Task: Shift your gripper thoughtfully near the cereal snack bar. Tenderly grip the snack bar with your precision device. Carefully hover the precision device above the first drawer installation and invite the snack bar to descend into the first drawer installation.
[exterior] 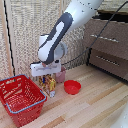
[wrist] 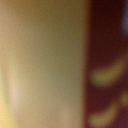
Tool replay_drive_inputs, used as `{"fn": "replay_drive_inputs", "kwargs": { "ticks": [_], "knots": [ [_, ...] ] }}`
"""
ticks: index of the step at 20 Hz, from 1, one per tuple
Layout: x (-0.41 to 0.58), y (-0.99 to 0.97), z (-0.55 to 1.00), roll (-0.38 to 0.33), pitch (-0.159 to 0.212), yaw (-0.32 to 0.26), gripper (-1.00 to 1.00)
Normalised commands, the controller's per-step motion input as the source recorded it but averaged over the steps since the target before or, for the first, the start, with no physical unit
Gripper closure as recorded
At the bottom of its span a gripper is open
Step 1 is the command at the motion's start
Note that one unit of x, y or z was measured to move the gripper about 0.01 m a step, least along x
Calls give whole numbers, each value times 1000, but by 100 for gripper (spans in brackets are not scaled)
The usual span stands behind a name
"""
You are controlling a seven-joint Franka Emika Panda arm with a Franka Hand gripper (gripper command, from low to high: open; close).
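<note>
One gripper (exterior: pixel 46 75) in the exterior view straddles the cereal snack bar (exterior: pixel 48 83) near the table's back edge, beside the red basket (exterior: pixel 21 97); whether its fingers clench, I cannot tell. The wrist view shows only yellow and dark red blur.

Exterior view looked down from raised spot across bench (exterior: pixel 95 107), red basket (exterior: pixel 21 97) nearest, drawers behind. Wrist view sat pressed against yellow-and-red packet (wrist: pixel 45 65), blurred; shared region unclear.
</note>
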Motion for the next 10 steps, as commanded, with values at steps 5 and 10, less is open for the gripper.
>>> {"fn": "replay_drive_inputs", "kwargs": {
  "ticks": [5,10],
  "knots": [
    [161,-1,356,-2,2,-5,100],
    [163,0,704,-37,8,-15,100]
  ]
}}
